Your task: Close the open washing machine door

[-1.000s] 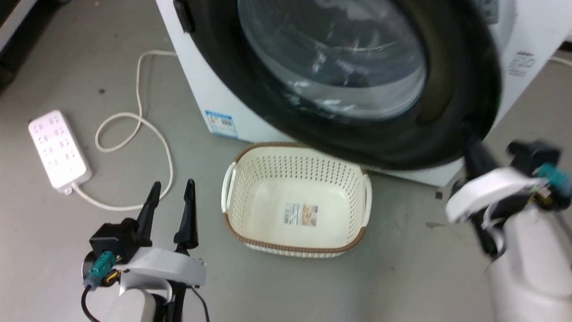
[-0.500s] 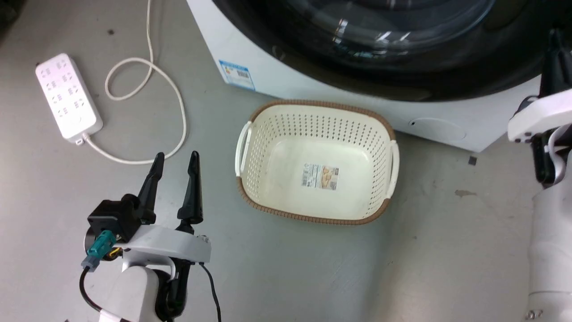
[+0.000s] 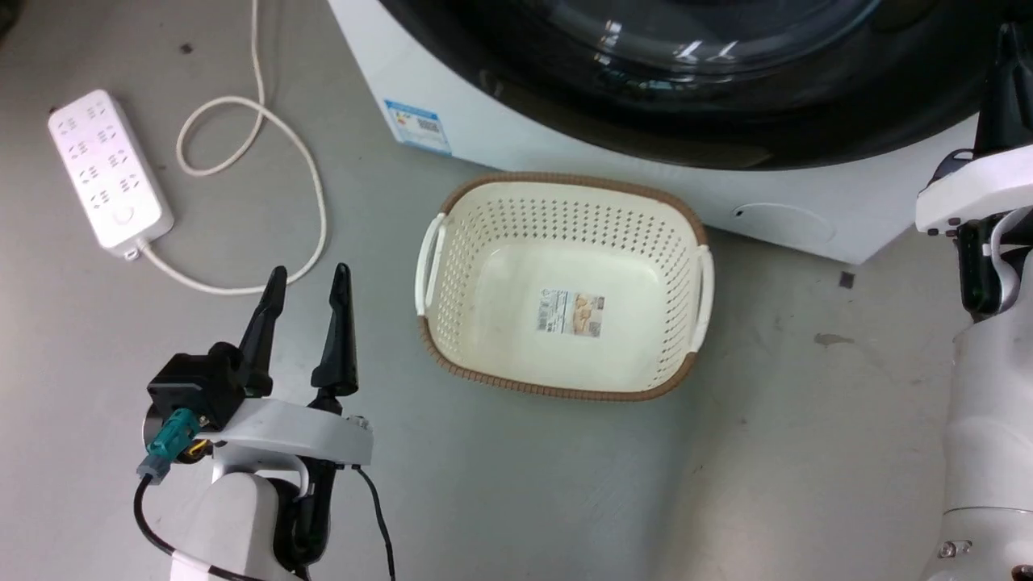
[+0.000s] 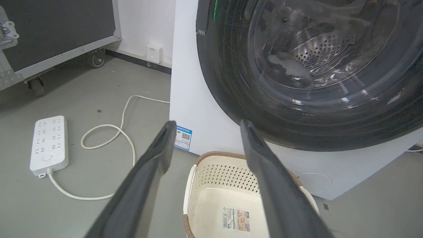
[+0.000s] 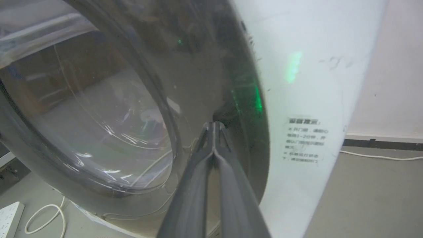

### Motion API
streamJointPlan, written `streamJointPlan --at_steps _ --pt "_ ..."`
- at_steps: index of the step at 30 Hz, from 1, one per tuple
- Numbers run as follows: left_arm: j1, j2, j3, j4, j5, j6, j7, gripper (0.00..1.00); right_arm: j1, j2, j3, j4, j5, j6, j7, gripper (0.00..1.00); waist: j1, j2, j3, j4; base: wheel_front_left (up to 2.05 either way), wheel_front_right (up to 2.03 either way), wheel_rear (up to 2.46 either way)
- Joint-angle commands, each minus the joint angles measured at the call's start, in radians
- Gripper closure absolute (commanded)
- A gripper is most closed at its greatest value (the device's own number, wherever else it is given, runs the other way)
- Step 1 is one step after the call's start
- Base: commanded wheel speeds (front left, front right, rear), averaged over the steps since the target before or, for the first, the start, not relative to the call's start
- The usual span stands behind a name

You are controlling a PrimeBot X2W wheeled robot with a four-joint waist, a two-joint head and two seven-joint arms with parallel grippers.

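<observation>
The washing machine is white, with a blue label low on its front. Its glossy black door with the bulging glass window lies close against the front. I cannot tell whether it is latched. My right gripper is shut, and its tips touch the door's black ring near the right rim, beside the white cabinet. In the head view it rises at the right edge. My left gripper hangs open and empty over the floor, left of the basket, pointing at the door.
A cream perforated basket stands empty on the grey floor right before the machine. A white power strip and its looped cord lie to the left. A dark wheeled case stands further left.
One second ago the door hung away from the machine with my right gripper at its lower right rim. It now lies against the front. The head camera has tilted and shifted; the left gripper stayed put.
</observation>
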Motion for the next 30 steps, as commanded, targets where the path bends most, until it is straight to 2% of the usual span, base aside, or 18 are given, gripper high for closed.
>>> streamJointPlan --at_steps 1,7,9,15,22,30 --pt "-0.012 -0.003 0.008 0.001 0.01 -0.006 -0.004 0.0 -0.04 -0.039 -0.002 -0.018 0.022 -0.012 -0.02 1.0 0.0 -0.0001 -0.028 -0.019 0.0 0.0 0.0" --pt "0.005 0.01 0.023 0.011 0.041 -0.008 -0.004 0.0 0.077 -0.039 0.075 -0.074 0.116 -0.012 -0.041 1.0 0.0 -0.0001 -0.126 -0.086 0.0 0.0 0.0" --pt "0.022 0.018 0.026 0.019 0.057 -0.007 -0.004 0.0 0.193 -0.039 0.138 -0.141 0.172 -0.012 -0.043 1.0 0.0 -0.0001 -0.19 -0.136 0.0 0.0 0.0" --pt "0.046 0.027 0.018 0.023 0.083 0.001 -0.004 0.0 0.393 -0.039 0.224 -0.244 0.225 -0.012 -0.044 1.0 0.0 -0.0001 -0.264 -0.186 0.0 0.0 0.0" --pt "0.081 0.044 -0.02 0.029 0.135 0.008 -0.004 0.0 0.614 -0.039 0.336 -0.291 0.248 -0.012 -0.038 1.0 0.0 -0.0001 -0.331 -0.206 0.0 0.0 0.0" --pt "0.117 0.048 -0.052 0.052 0.14 0.01 0.026 0.0 0.791 -0.039 0.396 -0.351 0.262 -0.012 0.014 1.0 0.0 -0.0001 -0.383 -0.194 0.0 0.0 0.0"
